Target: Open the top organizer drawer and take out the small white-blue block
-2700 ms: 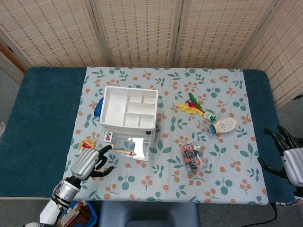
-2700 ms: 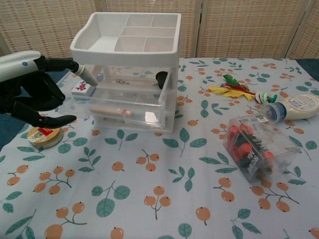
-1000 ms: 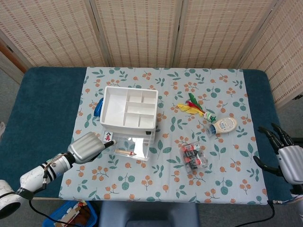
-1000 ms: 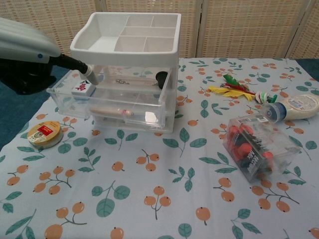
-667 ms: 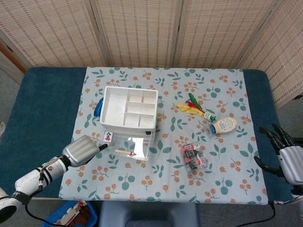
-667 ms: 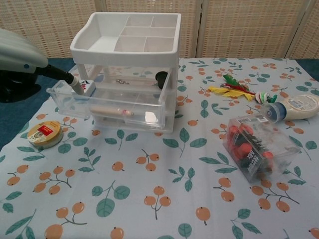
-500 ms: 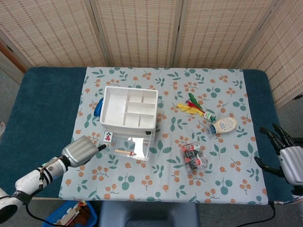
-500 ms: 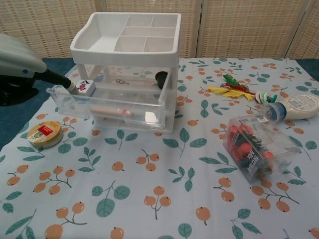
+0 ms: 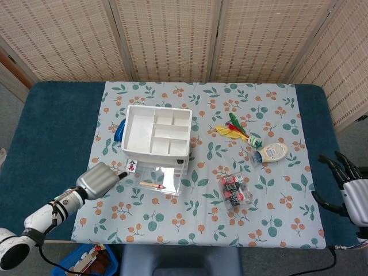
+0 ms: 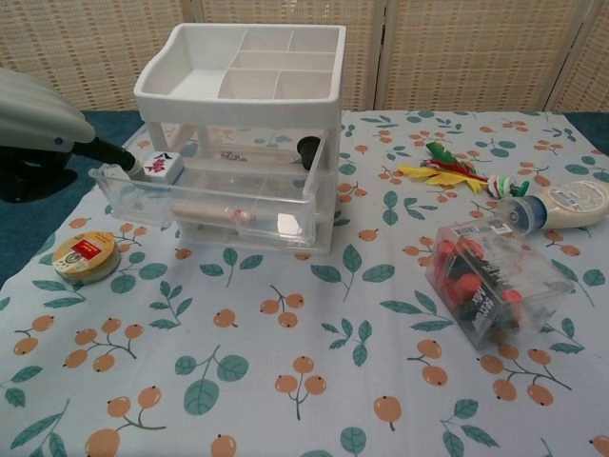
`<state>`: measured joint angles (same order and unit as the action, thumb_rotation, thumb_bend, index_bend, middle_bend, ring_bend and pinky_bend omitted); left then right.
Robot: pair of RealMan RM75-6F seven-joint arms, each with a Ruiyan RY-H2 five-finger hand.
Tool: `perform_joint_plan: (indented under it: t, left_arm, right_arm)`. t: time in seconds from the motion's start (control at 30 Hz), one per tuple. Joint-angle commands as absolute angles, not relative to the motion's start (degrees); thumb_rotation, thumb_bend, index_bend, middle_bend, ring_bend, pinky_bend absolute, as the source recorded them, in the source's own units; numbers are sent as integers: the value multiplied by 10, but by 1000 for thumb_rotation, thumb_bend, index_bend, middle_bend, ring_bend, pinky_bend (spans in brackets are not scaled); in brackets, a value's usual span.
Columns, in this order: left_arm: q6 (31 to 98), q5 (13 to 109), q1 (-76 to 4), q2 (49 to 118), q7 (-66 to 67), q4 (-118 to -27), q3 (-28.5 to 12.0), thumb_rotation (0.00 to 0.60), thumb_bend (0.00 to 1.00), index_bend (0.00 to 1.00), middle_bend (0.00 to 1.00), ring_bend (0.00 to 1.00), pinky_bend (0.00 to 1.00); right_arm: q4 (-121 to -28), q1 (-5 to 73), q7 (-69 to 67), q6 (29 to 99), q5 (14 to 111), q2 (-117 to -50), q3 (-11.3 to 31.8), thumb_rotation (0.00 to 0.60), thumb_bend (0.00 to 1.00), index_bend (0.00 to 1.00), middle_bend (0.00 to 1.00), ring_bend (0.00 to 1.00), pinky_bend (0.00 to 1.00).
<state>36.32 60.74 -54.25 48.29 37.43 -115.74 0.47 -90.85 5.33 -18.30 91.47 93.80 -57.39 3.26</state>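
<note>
The white organizer (image 9: 156, 132) (image 10: 243, 76) stands left of centre on the leaf-print cloth. Its clear top drawer (image 10: 238, 190) is pulled out toward me. The small white block (image 9: 131, 165) (image 10: 162, 165), red and dark marks on its top face, lies tilted in the drawer's front left corner. My left hand (image 9: 98, 179) (image 10: 38, 119) is just left of the drawer, and one dark finger (image 10: 112, 155) touches the block's left side; its other fingers are hidden. My right hand (image 9: 352, 192) hangs off the table's right edge with fingers spread and nothing in it.
A tape roll (image 10: 84, 255) lies in front of the drawer's left end. A clear box of red and black pieces (image 10: 485, 281), a lying bottle (image 10: 561, 205) and a feathered toy (image 10: 447, 169) are to the right. A wooden stick (image 10: 214, 211) lies in the drawers.
My left hand has drawn back a little to the left; its fingertip went from over the block to the block's left side. The block barely shifted. The right hand stayed put.
</note>
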Motion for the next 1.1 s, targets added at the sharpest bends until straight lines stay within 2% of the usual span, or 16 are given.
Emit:
perform_joint_plan:
  t: [0.03,0.43,1.1]
  left_arm:
    - [369,594,-552,492,383,-1154,9,0,775,148,1000,1000,1000]
    - [390,578,-576,510,389,-1158,9,0,775,129,1000,1000,1000]
    - [406,554,-590,500,391,-1150,18,0,775,107,1000,1000,1000]
  right_arm:
    - [-908,52,-183,915,937,-574,32,600,289,72,209,80,128]
    - [-908,46,-185,921,934,-571,32,600,289,72,209,80,128]
    - [-903,43,-190,922,934,-574,31,600,289,72,209,80,128]
